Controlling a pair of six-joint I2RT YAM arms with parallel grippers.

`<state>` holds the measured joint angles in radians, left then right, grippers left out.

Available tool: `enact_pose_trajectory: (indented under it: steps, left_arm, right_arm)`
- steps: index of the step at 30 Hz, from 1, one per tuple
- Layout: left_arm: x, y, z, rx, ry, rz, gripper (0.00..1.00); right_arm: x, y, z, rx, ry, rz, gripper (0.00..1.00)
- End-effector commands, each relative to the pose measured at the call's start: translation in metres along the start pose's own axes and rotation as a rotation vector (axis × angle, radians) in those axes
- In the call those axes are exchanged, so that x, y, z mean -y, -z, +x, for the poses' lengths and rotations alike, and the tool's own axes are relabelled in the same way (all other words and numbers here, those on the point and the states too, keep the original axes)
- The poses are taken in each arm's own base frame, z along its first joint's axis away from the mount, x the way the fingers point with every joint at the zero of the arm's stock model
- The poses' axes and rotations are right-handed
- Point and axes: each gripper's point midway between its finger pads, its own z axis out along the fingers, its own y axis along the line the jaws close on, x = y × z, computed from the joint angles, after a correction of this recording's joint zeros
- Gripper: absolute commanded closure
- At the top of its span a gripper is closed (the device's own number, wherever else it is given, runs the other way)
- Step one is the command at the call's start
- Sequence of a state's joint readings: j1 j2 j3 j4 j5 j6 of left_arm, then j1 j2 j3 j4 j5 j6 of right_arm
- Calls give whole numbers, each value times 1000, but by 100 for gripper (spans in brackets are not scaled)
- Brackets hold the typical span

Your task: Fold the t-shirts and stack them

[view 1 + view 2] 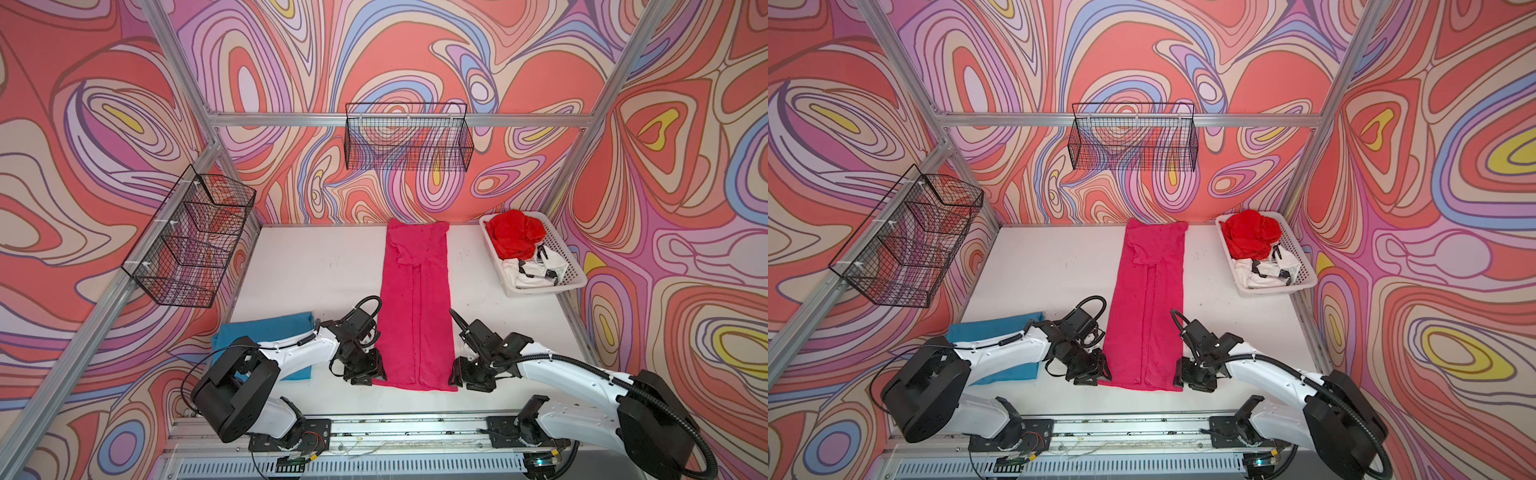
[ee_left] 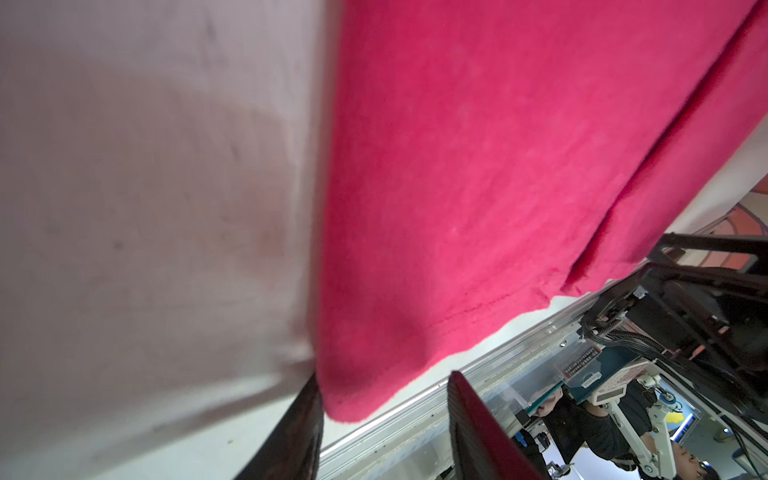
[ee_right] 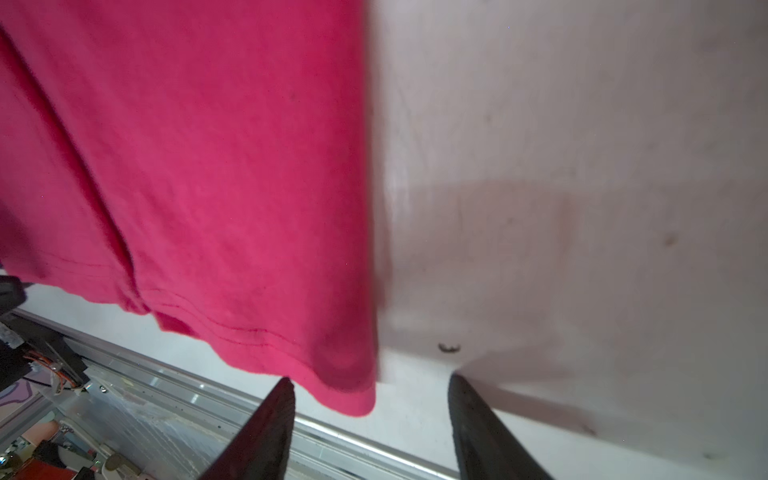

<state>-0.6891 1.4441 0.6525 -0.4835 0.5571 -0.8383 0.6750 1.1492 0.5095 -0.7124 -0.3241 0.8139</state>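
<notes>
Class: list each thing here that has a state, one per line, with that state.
Magenta-pink cloth t-shirt, folded into a long strip, lying flat.
Teal-blue cloth t-shirt, folded, lying flat.
Bright red cloth t-shirt, crumpled in the white plastic basket.
White cloth t-shirt with black marks, crumpled in the basket.
White plastic basket, holding both crumpled shirts.
Left end effector, open around the strip's near corner.
Right end effector, open around its other near corner.
</notes>
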Motion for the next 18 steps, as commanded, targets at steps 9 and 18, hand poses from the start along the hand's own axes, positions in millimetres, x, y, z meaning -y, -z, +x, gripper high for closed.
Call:
enact_pose_trajectory:
  steps: [9, 18]
  left_arm:
    - [-15, -10, -8, 104, -26, -129, 58]
    - [-31, 16, -4, 189, -28, -203, 57]
  right_arm:
    - [-4, -9, 0, -12, -37, -19, 48]
    - [-3, -12, 0, -13, -35, -15, 58]
